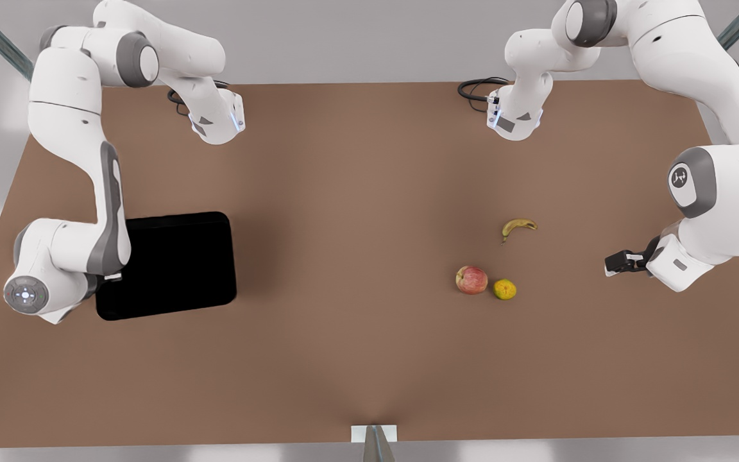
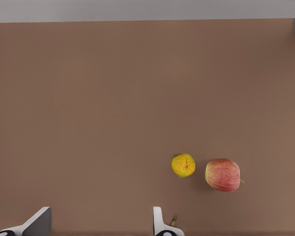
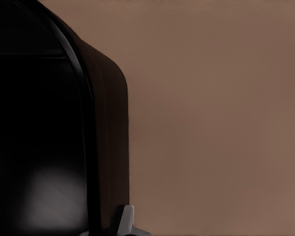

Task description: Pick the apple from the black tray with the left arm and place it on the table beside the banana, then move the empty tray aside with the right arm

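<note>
1. We found the small round red and yellow-green apple (image 1: 471, 280) lying on the matte brown surface (image 1: 356, 192), right of the front view's centre. It touched or nearly touched a smaller orange-yellow citrus fruit (image 1: 505, 289) and sat near the small curved yellow banana (image 1: 519, 226), lower in the frame.
2. The shallow glossy black tray (image 1: 177, 269) sat empty at the front view's left, so we judged the placing done and the tray move to be the step in hand.
3. The left claw (image 1: 623, 262) hung at the front view's right, beside the fruit; in the left wrist view it was spread wide and held nothing. We read this arm as waiting.
4. The right claw (image 1: 113, 277) was at the tray's left edge in the front view, under the arm's elbow. The right wrist view showed the tray's rounded corner and low wall close by. We could not tell whether this claw was spread or pressed together.
5. To do the step well, we judged the claw should bite firmly on that low wall.
6. The glossy wall looked likely to slip, so a slow, level slide seemed wise.
7. We thought moving the tray toward the front view's left or lower edge best, well apart from the fruit.
</note>
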{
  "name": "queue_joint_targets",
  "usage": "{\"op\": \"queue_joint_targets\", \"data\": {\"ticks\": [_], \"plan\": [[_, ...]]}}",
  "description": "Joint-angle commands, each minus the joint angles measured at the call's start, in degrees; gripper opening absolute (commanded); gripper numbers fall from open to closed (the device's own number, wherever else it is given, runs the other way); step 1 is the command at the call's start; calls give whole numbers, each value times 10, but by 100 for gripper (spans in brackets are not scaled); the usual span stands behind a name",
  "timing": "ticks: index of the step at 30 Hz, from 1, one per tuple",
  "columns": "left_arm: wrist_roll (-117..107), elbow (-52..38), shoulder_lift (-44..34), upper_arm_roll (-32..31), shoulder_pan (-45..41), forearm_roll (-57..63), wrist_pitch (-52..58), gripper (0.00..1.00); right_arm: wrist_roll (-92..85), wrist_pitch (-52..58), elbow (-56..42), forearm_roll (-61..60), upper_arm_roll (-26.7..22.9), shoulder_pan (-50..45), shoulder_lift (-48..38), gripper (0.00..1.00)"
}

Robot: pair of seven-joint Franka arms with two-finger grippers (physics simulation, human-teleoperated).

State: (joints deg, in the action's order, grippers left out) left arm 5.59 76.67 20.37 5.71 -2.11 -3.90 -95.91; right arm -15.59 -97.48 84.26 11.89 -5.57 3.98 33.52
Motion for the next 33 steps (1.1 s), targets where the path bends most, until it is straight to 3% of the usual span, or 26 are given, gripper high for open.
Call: {"op": "queue_joint_targets", "data": {"ticks": [1, 10, 11, 13, 15, 16, 21, 22, 27, 30, 33], "plan": [[1, 0, -1, 0, 0, 0, 0, 100, -342, -85, -8, -11, -6, 0, 28, 6], [1, 0, -1, 0, 0, 0, 0, 100, -335, -136, -8, -15, -15, 1, 76, 11], [1, 0, -1, 0, 0, 0, 0, 100, -335, -137, -8, -15, -15, 1, 77, 17], [1, 0, -1, 0, 0, 0, 0, 100, -335, -137, -8, -38, -23, 0, 80, 64], [1, 0, -1, 0, 0, 0, 0, 100, -334, -139, -9, -38, -24, 0, 80, 92], [1, 0, -1, 0, 0, 0, 0, 100, -335, -139, -9, -38, -25, 0, 80, 100], [1, 0, -1, 0, 0, 0, 0, 100, -350, -126, -8, -40, -26, 0, 30, 100], [1, 0, -1, 0, 0, 0, 0, 100, -382, -108, -8, -86, -32, 0, 11, 100], [1, 0, -1, 0, 0, 0, 0, 100, -316, 55, -8, -152, -24, -25, -167, 100], [1, 0, -1, 0, -1, 1, 0, 100, -75, 120, -8, -147, 86, -27, -237, 100], [1, 0, -1, 0, -2, 1, 0, 100, 2, 164, -8, -125, 95, -27, -252, 100]]}}
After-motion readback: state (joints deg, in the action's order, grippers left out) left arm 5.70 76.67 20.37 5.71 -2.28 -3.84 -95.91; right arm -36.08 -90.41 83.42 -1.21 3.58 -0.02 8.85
